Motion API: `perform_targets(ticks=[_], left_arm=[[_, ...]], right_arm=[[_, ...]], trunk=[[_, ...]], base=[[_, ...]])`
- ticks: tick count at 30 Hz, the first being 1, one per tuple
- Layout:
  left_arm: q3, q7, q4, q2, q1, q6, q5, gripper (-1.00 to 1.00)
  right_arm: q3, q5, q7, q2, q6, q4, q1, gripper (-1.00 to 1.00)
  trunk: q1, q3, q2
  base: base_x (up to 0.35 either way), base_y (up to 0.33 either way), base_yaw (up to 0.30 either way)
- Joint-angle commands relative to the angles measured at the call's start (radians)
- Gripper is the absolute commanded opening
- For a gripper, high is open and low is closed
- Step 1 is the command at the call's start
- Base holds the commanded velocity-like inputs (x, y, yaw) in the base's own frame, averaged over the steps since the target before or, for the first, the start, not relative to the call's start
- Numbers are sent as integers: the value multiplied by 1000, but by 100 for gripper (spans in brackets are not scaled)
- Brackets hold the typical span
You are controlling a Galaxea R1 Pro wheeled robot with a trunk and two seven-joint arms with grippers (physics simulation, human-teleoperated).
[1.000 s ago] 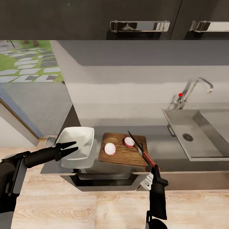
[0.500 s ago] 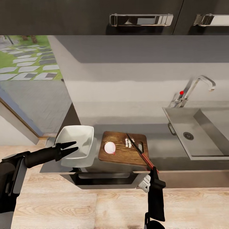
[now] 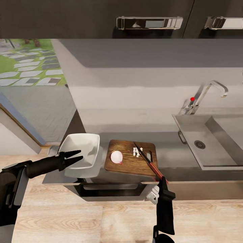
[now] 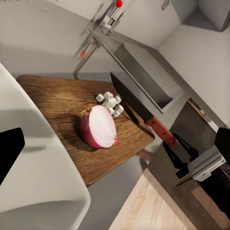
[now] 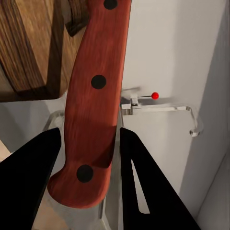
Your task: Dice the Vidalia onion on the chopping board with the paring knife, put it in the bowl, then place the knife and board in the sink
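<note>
Head view: one onion half has just turned into small white dice (image 3: 137, 152) on the chopping board (image 3: 130, 158), so dicing is half done; an uncut half (image 3: 116, 157) lies on the board toward the bowl (image 3: 82, 155). The paring knife (image 3: 147, 159), clamped by the right fingers (image 3: 164, 181) at its handle, lies with its long axis diagonal across the board's sink-side end, tip pointing away from the robot, beside the dice. The left fingers (image 3: 76, 157) hover spread over the bowl, empty.
</note>
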Motion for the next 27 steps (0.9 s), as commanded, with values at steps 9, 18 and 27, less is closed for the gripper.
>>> perform_targets(ticks=[9, 18, 27], left_arm=[[0, -2, 0, 0, -1, 10, 2, 100], [1, -2, 0, 0, -1, 10, 3, 100], [2, -2, 0, 2, -1, 10, 32, 100]], right_arm=[[1, 16, -2, 9, 4, 0, -1, -100], [2, 14, -17, 10, 4, 0, -1, -100], [2, 14, -19, 10, 4, 0, -1, -100]], trunk=[[1, 13, -2], [1, 28, -2], [1, 42, -2]], base=[[0, 0, 0], [-23, 0, 0], [-194, 99, 0]])
